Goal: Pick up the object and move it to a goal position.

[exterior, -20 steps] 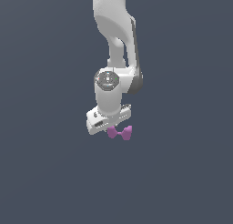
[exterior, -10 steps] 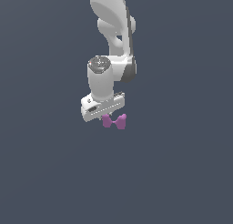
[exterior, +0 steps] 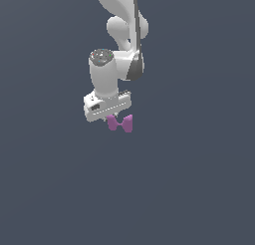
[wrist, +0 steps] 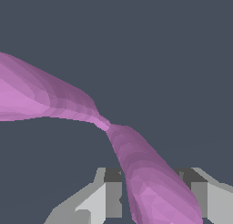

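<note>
The object (exterior: 120, 123) is a small pink-purple bow-tie shaped piece with two lobes and a narrow waist. In the exterior view it hangs just under the white hand of my arm. My gripper (exterior: 115, 118) is shut on it; the fingers are mostly hidden behind the hand and the piece. In the wrist view the object (wrist: 136, 159) fills much of the picture, and one lobe sits between my two fingers (wrist: 111, 193), which press on it from both sides. The other lobe sticks out free.
Plain dark grey surface (exterior: 199, 189) all around. The white arm (exterior: 122, 30) rises toward the top of the exterior view.
The arm has carried the object toward the exterior view's left and upward, and the hand has turned a little. The piece stays in the grip.
</note>
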`<state>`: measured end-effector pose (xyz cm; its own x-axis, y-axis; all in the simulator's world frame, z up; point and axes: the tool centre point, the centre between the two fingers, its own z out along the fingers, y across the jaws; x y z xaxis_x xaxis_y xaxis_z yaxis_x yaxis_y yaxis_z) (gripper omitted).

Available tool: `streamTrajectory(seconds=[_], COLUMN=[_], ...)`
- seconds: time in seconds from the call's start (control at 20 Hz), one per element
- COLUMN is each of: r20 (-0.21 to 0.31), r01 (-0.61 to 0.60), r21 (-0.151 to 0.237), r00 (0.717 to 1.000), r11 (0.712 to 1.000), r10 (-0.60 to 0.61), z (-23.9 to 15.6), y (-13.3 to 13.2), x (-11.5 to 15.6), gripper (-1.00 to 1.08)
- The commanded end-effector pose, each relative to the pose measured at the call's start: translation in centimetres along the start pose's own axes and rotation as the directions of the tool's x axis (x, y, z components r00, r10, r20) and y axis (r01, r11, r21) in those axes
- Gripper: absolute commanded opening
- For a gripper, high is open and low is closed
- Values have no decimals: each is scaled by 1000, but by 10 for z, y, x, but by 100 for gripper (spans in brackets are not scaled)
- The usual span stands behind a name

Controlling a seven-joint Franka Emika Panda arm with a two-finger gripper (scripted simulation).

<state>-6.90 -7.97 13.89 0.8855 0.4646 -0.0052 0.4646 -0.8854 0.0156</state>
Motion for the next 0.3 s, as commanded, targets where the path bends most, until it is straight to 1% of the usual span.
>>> streamTrajectory(seconds=[0.0, 0.25], r20=[0, 0], r01=[1, 1], r21=[0, 0], r00=[1000, 1000], r11=[1000, 1000], r10=[-1, -1], z=[-2, -4], y=[0, 1], x=[-6, -10], gripper=[-100, -100])
